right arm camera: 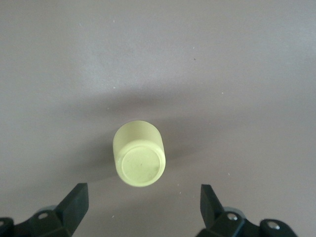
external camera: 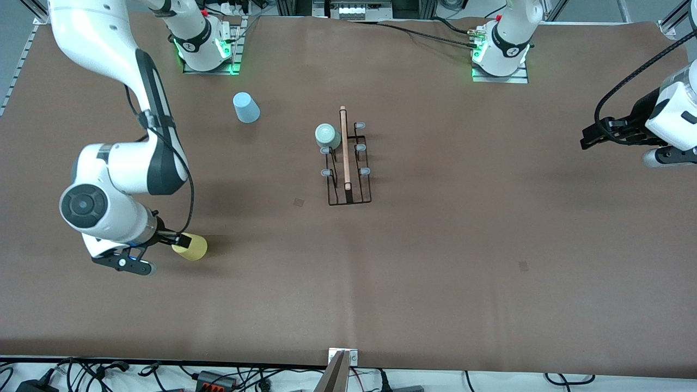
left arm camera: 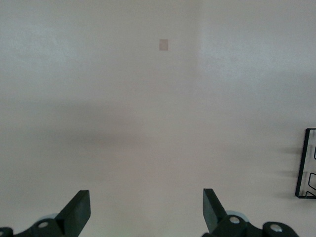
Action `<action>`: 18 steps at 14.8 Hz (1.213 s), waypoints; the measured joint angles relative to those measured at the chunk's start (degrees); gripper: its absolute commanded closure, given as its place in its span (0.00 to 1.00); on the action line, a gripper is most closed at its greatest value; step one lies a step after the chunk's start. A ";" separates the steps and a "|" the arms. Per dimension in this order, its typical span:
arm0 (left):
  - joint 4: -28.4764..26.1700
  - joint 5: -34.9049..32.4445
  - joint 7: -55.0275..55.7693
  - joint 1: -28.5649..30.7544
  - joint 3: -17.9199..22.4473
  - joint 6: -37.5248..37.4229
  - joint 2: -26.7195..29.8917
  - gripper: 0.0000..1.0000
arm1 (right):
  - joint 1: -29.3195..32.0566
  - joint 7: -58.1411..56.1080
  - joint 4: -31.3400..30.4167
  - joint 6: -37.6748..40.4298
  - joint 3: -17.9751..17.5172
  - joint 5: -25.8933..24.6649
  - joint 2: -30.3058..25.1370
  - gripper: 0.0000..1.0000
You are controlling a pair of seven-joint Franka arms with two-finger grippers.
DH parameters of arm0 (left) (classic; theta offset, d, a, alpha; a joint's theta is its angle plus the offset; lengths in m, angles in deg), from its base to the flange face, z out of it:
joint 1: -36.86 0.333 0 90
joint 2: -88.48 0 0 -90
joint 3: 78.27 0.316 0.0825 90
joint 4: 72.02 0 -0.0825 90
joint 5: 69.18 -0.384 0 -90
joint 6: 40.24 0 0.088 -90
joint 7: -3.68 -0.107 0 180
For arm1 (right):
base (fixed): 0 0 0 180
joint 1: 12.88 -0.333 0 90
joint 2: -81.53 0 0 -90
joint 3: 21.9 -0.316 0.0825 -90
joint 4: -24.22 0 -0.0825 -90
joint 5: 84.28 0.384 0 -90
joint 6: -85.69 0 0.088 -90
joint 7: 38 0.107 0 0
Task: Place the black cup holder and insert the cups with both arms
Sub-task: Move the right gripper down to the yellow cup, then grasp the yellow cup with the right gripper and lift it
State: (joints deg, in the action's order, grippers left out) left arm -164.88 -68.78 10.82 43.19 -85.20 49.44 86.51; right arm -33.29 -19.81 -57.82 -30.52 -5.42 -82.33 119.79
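The black cup holder [external camera: 348, 163] stands mid-table with its wooden rod on top; one corner of it shows in the left wrist view [left arm camera: 308, 165]. A mint green cup [external camera: 328, 135] sits on one of its pegs, at the end toward the robots' bases. A light blue cup [external camera: 246, 107] stands upside down on the table toward the right arm's base. A yellow cup [external camera: 190, 246] [right arm camera: 139, 159] stands upside down toward the right arm's end. My right gripper [external camera: 177, 239] [right arm camera: 143, 207] is open just over it, the cup ahead of the fingertips. My left gripper [external camera: 587, 140] [left arm camera: 146, 210] is open and empty, above the table's left-arm end.
Brown cloth covers the table, with small darker patches [external camera: 299, 202] [external camera: 523, 265] [left arm camera: 163, 45]. A metal bracket [external camera: 342, 367] and cables lie along the edge nearest the front camera. The arm bases [external camera: 207, 51] [external camera: 501, 57] stand at the edge farthest from it.
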 measured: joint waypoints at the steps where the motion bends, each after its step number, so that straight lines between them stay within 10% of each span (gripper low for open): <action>1: 0.08 0.01 0.00 0.00 -0.06 0.06 0.00 0.00 | 0.08 -1.19 0.01 -1.70 -0.01 0.56 0.96 0.00; 6: 0.21 0.08 0.00 0.00 -0.14 0.13 0.00 0.00 | 2.98 -10.24 0.02 -4.23 0.01 8.87 3.31 0.00; 18: 0.22 0.25 0.00 0.00 -0.18 0.14 0.00 0.00 | 3.69 -14.86 -0.01 -4.23 -0.64 11.25 5.73 0.00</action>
State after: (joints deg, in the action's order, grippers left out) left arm -164.65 -68.53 10.81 43.19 -85.38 49.59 86.51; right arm -29.61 -34.67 -57.83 -34.75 -6.06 -71.08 125.52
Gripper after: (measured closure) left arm 0.000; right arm 0.000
